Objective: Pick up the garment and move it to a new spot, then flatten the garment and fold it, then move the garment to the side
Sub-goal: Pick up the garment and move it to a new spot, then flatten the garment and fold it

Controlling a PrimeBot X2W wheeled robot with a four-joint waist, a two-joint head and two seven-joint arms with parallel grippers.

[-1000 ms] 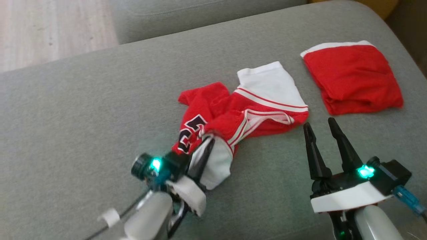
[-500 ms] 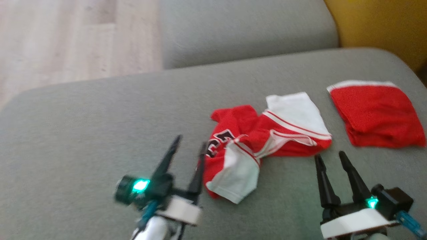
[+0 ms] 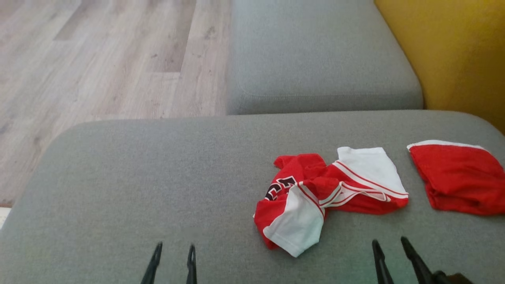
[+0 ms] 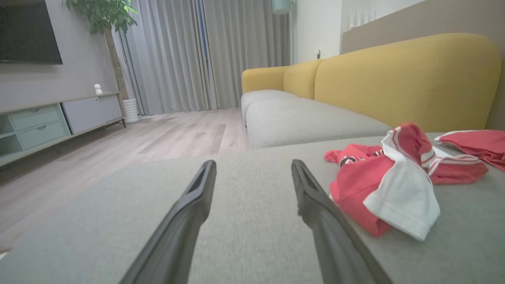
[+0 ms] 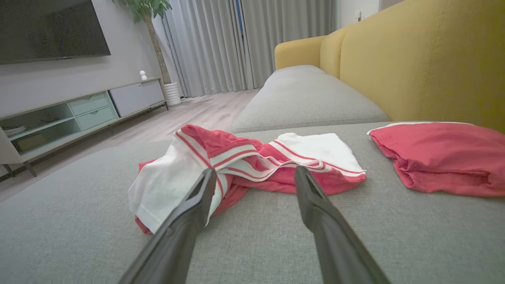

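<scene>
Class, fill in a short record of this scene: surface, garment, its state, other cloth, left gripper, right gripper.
surface: grey sofa cushion
garment: red and white jersey, right of the cushion's middle
state: crumpled, not flattened, lying free
other cloth: folded red cloth, to the jersey's right, apart from it
left gripper: open, empty, clear of the jersey
right gripper: open, empty, just short of the jersey

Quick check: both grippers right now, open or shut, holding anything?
Left gripper: open, holding nothing.
Right gripper: open, holding nothing.
</scene>
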